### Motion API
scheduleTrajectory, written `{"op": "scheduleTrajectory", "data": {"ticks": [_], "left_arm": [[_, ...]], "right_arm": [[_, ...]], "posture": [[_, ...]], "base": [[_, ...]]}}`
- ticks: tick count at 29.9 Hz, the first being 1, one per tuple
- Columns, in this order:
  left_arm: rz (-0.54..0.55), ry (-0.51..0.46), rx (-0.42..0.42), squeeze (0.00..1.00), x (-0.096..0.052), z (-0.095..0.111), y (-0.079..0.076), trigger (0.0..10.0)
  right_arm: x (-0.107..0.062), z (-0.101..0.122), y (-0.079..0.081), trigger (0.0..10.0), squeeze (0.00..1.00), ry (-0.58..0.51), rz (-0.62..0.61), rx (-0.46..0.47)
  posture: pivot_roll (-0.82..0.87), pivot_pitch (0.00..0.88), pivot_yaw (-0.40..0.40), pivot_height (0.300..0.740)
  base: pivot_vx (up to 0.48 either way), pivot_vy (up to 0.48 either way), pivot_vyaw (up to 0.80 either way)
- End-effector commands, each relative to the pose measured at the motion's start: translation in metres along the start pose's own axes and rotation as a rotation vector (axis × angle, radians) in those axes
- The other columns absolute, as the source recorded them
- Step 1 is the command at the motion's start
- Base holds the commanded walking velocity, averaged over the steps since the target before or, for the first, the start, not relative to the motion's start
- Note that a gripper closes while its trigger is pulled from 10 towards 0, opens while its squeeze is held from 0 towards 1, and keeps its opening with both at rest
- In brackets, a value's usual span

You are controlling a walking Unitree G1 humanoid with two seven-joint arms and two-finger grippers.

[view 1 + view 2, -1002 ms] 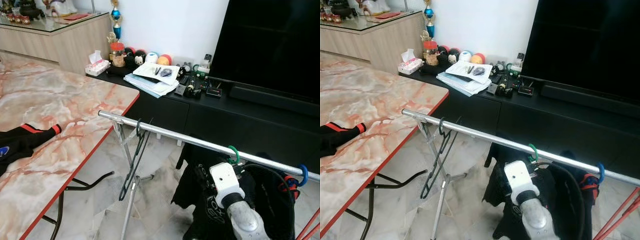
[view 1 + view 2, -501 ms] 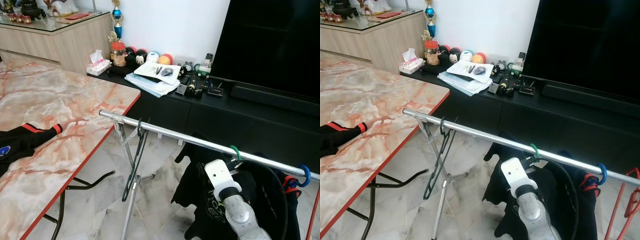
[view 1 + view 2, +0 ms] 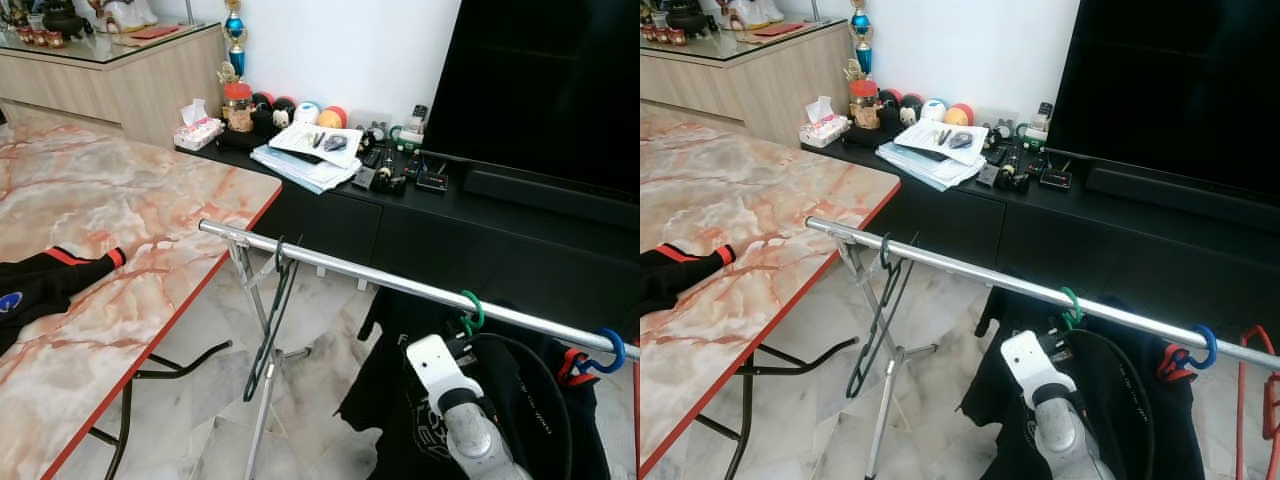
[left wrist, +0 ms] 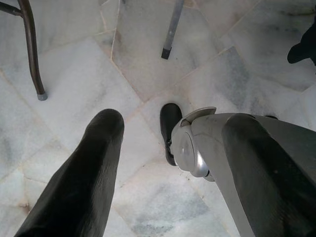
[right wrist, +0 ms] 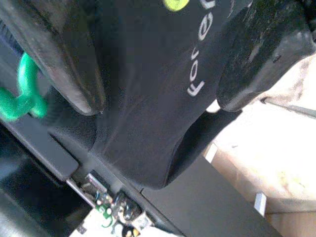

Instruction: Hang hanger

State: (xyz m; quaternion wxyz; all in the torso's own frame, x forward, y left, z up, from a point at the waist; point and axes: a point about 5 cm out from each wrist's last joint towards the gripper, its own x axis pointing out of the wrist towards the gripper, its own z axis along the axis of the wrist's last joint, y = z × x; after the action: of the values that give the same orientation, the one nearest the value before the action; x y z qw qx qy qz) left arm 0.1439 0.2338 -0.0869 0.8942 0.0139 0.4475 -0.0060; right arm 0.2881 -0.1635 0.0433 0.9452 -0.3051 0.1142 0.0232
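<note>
While its tips stay hidden, the right tool (image 5: 158, 64) gapes before the shirt (image 5: 148, 98).

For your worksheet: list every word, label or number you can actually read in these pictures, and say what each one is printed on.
"fore": white letters on the black shirt hanging from the green hanger; the word is cut off by the top edge of the picture.
Print on the same shirt in the head views: too small.
Papers on the TV console: unreadable.
</note>
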Motion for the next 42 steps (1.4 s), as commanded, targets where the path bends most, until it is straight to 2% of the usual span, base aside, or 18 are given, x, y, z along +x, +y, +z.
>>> {"op": "scheduleTrajectory", "data": {"ticks": [1,7,8,13,15,17,22,26,28,33,37,42], "left_arm": [[-0.001,0.027,-0.001,0.0,-0.002,-0.005,0.002,10.0],[-0.003,0.028,0.002,0.0,-0.002,-0.005,0.002,10.0],[-0.005,0.03,0.004,0.0,-0.002,-0.005,0.002,10.0],[-0.007,0.031,0.005,0.0,-0.002,-0.006,0.002,10.0],[-0.008,0.032,0.006,0.0,-0.002,-0.006,0.002,10.0],[-0.008,0.032,0.007,0.0,-0.002,-0.006,0.002,10.0],[-0.009,0.032,0.007,0.0,-0.002,-0.006,0.002,10.0],[-0.011,0.034,0.009,0.0,-0.002,-0.006,0.002,10.0],[-0.011,0.034,0.009,0.0,-0.002,-0.006,0.002,10.0],[-0.014,0.036,0.01,0.0,-0.002,-0.006,0.002,10.0],[-0.016,0.035,0.009,0.0,-0.002,-0.006,0.002,10.0],[-0.017,0.034,0.009,0.0,-0.002,-0.005,0.002,10.0]], "right_arm": [[-0.002,-0.01,0.001,10.0,0.0,0.052,-0.003,-0.01],[-0.005,-0.029,0.007,10.0,0.0,0.181,0.012,-0.006],[-0.007,-0.04,0.011,10.0,0.0,0.262,0.037,0.036],[-0.01,-0.047,0.014,10.0,0.0,0.315,0.045,0.085],[-0.01,-0.046,0.014,10.0,0.0,0.305,0.037,0.1],[-0.009,-0.031,0.012,10.0,0.0,0.201,0.025,0.135],[-0.014,-0.021,0.012,10.0,0.0,0.154,0.016,0.129],[-0.029,-0.016,0.015,10.0,0.0,0.121,0.054,0.122],[-0.03,-0.016,0.015,10.0,0.0,0.117,0.056,0.121],[-0.046,-0.003,0.004,10.0,0.0,0.017,0.044,0.045],[-0.043,0.009,-0.011,10.0,0.0,-0.038,-0.058,0.043],[-0.037,0.02,-0.014,10.0,0.0,-0.08,-0.071,0.062]], "posture": [[0.16,0.06,-0.004,0.74],[0.16,0.059,-0.003,0.74],[0.16,0.059,-0.003,0.74],[0.16,0.057,-0.003,0.74],[0.16,0.057,-0.003,0.74],[0.16,0.057,-0.003,0.74],[0.16,0.055,-0.007,0.74],[0.16,0.055,-0.01,0.74],[0.16,0.055,-0.01,0.74],[0.15,0.057,-0.01,0.74],[0.15,0.056,-0.01,0.74],[0.15,0.056,-0.01,0.74]], "base": [[0.0,0.0,0.0],[0.0,0.0,0.0],[0.0,0.0,0.0],[0.0,0.0,0.0],[0.0,0.0,0.0],[0.0,0.0,0.0],[0.0,0.0,0.0],[0.0,0.0,0.0],[0.0,0.0,0.0],[0.0,0.0,0.0],[0.0,0.0,0.0],[0.0,0.0,0.0]]}}
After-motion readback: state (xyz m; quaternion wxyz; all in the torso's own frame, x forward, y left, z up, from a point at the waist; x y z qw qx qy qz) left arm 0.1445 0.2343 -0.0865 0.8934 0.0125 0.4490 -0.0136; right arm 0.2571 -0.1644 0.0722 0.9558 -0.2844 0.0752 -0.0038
